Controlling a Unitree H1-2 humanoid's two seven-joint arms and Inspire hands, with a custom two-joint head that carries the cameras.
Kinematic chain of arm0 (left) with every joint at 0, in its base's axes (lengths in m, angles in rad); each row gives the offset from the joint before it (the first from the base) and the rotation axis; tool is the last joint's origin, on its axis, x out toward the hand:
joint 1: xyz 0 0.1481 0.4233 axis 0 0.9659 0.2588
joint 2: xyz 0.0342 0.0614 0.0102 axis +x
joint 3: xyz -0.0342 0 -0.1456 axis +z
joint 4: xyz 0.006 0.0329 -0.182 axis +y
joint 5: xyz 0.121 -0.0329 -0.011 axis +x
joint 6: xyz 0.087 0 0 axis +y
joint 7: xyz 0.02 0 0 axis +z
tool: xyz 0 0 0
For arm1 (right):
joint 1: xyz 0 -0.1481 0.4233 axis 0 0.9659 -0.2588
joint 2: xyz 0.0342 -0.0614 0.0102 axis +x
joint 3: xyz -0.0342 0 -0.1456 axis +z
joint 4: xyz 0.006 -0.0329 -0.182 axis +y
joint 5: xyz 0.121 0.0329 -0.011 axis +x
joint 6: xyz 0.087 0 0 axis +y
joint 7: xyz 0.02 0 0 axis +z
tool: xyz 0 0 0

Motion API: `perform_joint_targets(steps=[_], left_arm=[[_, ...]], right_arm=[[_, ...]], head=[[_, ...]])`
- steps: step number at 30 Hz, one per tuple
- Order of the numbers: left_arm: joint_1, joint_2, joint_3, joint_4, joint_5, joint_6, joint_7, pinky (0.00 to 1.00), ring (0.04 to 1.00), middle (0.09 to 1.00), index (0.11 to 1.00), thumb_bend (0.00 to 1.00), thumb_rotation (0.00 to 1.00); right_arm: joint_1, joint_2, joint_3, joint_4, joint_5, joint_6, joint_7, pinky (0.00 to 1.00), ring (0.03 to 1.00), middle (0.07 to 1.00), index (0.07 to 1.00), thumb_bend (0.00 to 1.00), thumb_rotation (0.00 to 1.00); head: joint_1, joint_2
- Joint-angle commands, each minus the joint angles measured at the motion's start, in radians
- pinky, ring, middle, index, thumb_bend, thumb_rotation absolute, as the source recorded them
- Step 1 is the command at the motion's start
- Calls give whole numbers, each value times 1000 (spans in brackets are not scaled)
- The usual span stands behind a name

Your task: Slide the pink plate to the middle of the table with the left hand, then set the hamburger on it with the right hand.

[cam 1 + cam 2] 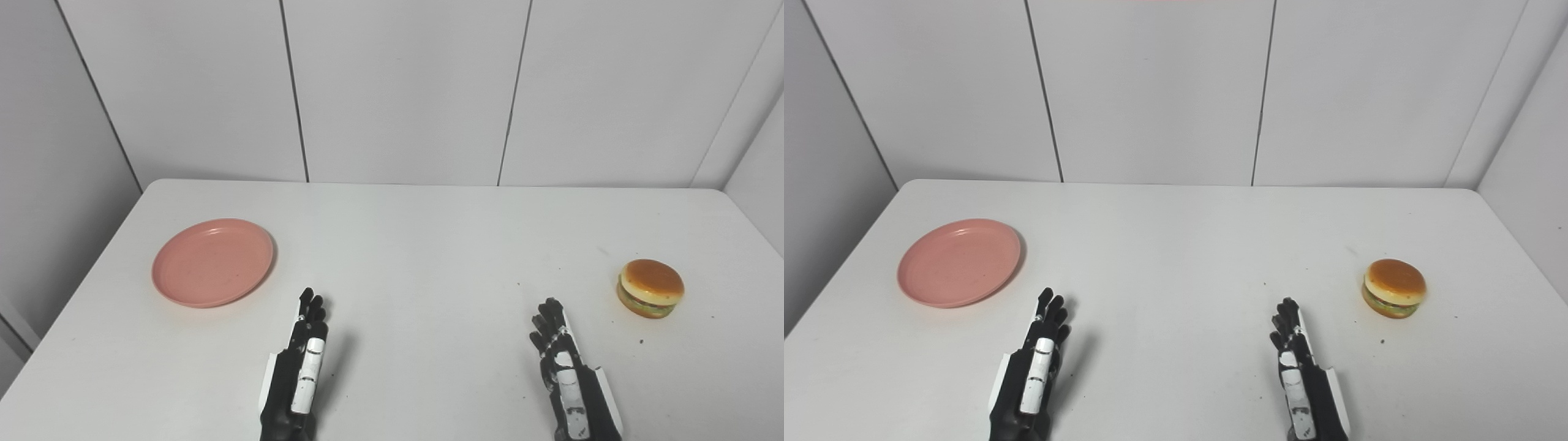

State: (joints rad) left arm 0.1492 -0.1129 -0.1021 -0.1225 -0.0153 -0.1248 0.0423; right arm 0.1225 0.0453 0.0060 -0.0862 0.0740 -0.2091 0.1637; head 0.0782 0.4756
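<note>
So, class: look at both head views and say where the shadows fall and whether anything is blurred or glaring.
Left eye view: soft shadows lie right of the left hand and the pink plate; no glare. Right eye view: the hamburger is sharp, lighting even, the wall seams lean outward.

Pink plate [212, 262] lying flat on the white table [429, 245], far left. Hamburger [650, 288] upright, far right. Left robot hand [298, 367] and right robot hand [566, 373] near the front edge, fingers extended, holding nothing, well apart.
</note>
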Motion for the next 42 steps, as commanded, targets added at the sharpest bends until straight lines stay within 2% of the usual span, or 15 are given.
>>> perform_joint_targets(steps=[1, 18, 24, 34, 38, 42], left_arm=[[54, -29, -8, 24, 13, -15, 11, 1000, 1000, 1000, 1000, 652, 876], [30, -34, -34, 109, 52, -86, 46, 1000, 1000, 1000, 1000, 633, 856], [21, -30, -30, 132, 52, -100, 46, 1000, 1000, 994, 999, 607, 835], [7, -28, -17, 151, 35, -120, 46, 1000, 1000, 991, 1000, 633, 834], [6, -43, -11, 104, -15, -76, 41, 1000, 1000, 988, 1000, 614, 818], [1, -47, -18, -14, -43, 21, 38, 1000, 997, 988, 1000, 612, 844]], right_arm=[[60, -62, -11, 26, 11, -23, 11, 1000, 1000, 1000, 1000, 859, 972], [38, -82, -25, 108, 49, -63, 29, 1000, 1000, 1000, 1000, 853, 999], [32, -80, -22, 122, 48, -70, 28, 1000, 1000, 1000, 1000, 858, 1000], [23, -78, -17, 141, 51, -68, 29, 1000, 1000, 1000, 1000, 880, 1000], [19, -80, -19, 144, 59, -62, 31, 1000, 1000, 1000, 1000, 879, 1000], [12, -81, -21, 157, 65, -65, 32, 1000, 1000, 1000, 1000, 872, 1000]], head=[[15, -11], [88, -84], [81, -100], [82, -115], [94, -116], [103, -117]])
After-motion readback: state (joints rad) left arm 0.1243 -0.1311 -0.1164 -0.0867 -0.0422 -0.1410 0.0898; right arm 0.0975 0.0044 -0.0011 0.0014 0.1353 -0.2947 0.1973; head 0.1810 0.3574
